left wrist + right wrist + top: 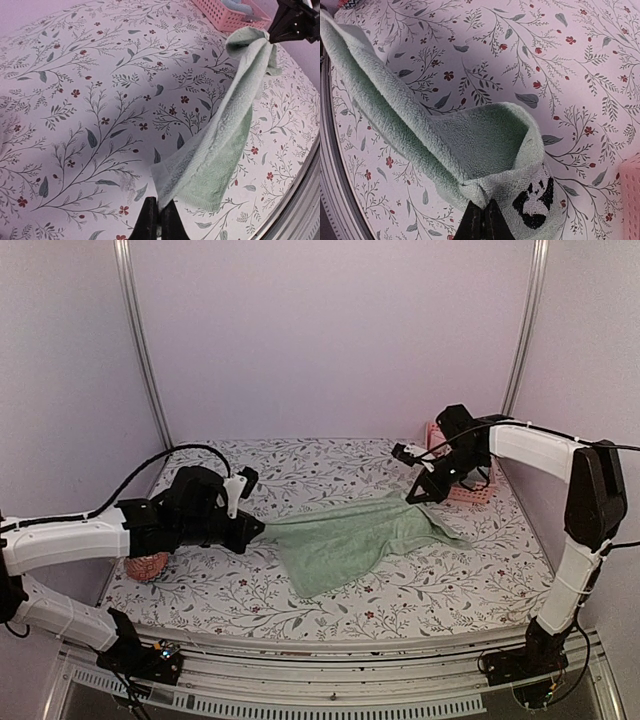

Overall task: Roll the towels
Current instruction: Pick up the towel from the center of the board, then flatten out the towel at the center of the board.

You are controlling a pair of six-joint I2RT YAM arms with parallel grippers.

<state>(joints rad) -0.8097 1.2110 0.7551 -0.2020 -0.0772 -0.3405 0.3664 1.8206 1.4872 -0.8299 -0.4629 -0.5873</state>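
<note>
Nearest the lens, the left gripper (159, 220) is clamped on one corner of the sage-green towel (225, 130), and the right gripper (487, 220) is pinched on the opposite corner, beside the panda patch (534, 200). Between them the towel is drawn nearly straight along its upper edge, its lower part draped on the floral desk (300, 465), its right end near the pink basket (468, 490). This looks like spreading before the roll: keep the corners apart evenly, then lower both together so the cloth lands flat, nothing tucked beneath. It is pale, looped terry, doubled along its length, limp and likely to bunch
</note>
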